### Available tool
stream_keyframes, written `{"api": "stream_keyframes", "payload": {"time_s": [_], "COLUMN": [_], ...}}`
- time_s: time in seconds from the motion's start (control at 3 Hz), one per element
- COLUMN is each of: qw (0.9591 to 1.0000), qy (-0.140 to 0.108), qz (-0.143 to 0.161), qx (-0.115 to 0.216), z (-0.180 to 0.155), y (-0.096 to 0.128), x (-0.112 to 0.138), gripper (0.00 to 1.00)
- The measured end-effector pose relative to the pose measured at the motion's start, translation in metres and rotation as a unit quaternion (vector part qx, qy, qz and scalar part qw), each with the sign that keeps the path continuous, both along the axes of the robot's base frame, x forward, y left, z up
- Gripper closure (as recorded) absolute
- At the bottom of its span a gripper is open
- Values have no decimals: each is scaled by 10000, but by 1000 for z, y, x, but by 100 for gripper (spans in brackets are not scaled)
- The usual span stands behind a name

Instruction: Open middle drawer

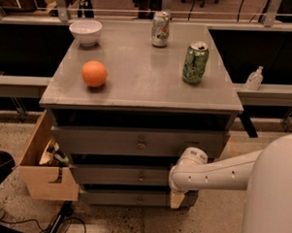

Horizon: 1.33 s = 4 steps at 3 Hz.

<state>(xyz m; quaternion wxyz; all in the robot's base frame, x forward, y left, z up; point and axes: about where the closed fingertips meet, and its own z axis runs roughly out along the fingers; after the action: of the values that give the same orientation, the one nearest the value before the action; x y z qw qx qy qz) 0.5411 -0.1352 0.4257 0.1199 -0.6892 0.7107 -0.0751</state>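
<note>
The grey cabinet point(137, 89) has three drawers. The middle drawer point(119, 175) is the second grey front, with a small round metal knob point(141, 177); it looks closed. The taller top drawer point(101, 141) is above it and the thin bottom drawer point(113, 197) is below it. My white arm point(216, 172) reaches in from the right. Its gripper point(177, 197) hangs down at the right end of the middle drawer, right of the knob and in front of the bottom drawer's right end.
On the cabinet top stand an orange point(94, 73), a white bowl point(85, 31), a silver can point(160, 28) and a green can point(195, 62). An open cardboard box point(39, 167) sits against the cabinet's left side. Cables point(59, 221) lie on the floor at lower left.
</note>
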Motion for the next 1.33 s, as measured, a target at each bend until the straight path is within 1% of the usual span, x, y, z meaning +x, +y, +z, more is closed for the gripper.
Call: {"api": "stream_keyframes", "payload": {"time_s": [0.33,1.0,1.33], "qw": [10000,10000,10000], "qy": [46,55,56], "qz": [-12,-9,-9], "qx": [41,39,39], "z": [-10,-10,-10], "y": [0,0,0], "x": [5,5,5], "gripper": [40,85,100]}}
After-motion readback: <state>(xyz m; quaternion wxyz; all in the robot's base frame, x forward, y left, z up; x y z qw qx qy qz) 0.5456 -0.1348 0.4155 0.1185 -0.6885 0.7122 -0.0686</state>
